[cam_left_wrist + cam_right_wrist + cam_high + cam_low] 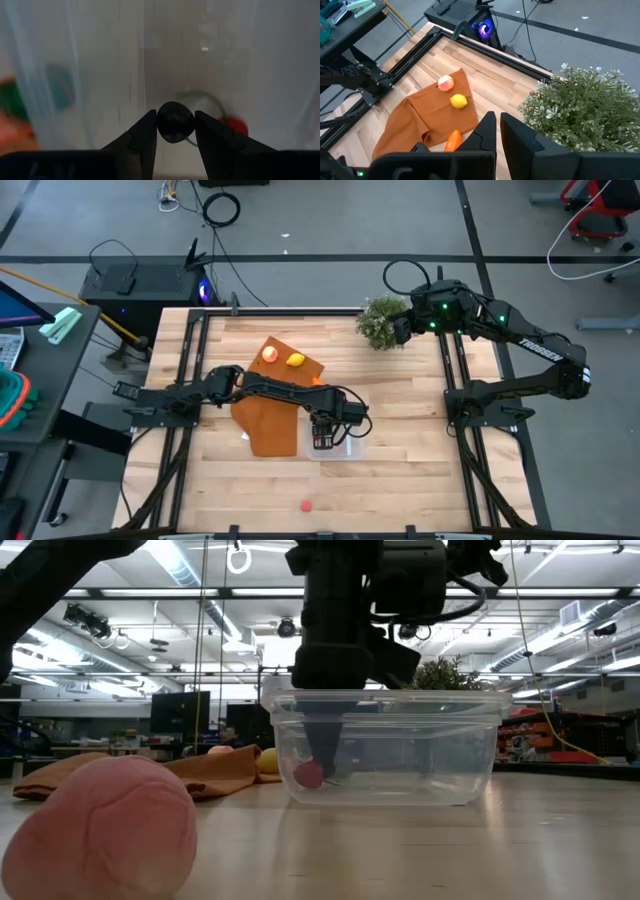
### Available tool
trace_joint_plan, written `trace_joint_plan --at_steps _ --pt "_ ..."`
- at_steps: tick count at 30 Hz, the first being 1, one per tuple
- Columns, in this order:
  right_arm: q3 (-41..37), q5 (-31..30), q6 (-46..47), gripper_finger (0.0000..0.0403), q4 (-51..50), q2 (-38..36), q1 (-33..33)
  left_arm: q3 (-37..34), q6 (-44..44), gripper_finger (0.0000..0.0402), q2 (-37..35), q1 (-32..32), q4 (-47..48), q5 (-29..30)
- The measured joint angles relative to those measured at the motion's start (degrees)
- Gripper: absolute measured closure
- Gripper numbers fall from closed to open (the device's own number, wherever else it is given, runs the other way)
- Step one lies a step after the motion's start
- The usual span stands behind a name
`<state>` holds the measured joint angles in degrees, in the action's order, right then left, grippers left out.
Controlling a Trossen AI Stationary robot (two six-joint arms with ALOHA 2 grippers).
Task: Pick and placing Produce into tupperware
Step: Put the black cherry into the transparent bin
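Observation:
The clear tupperware (345, 448) (385, 745) stands on the table beside the orange-brown cloth (272, 405). My left gripper (324, 432) (175, 131) reaches down inside it, shut on the small dark piece (175, 121). A red bit with a thin green loop (235, 125) (309, 774) lies on the container floor just beyond. The red-yellow fruit (269, 353) (445, 83), lemon (296, 361) (458, 101) and carrot (452, 141) lie on the cloth. The red-pink piece (306, 505) (100, 830) sits near the table's near edge. My right gripper (497, 131) waits, shut, by the plant. My left gripper pinches the small dark piece (175, 121) between its two fingertips (145, 132), one on each side of its round body. The fingers come from above, pointing down into the tupperware. Whether the piece rests on the container floor cannot be told.
A bushy green potted plant (380, 323) (585, 110) stands at the table's far right, under my right arm. Bare wood lies to the right of and in front of the tupperware. Dark frame rails run along both sides of the table.

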<state>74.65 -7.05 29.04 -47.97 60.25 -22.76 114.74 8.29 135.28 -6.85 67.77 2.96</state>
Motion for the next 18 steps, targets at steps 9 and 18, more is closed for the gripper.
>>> trace_joint_plan --at_steps 9,18 --pt "0.0 0.0 -0.2 0.0401 0.0 0.0 0.0 0.0 0.0 0.0244 0.3 0.0 -0.2 -0.4" --pt "0.0 0.0 -0.2 0.0401 0.0 0.0 0.0 0.0 -0.1 0.0234 0.3 0.0 -0.3 -1.1"
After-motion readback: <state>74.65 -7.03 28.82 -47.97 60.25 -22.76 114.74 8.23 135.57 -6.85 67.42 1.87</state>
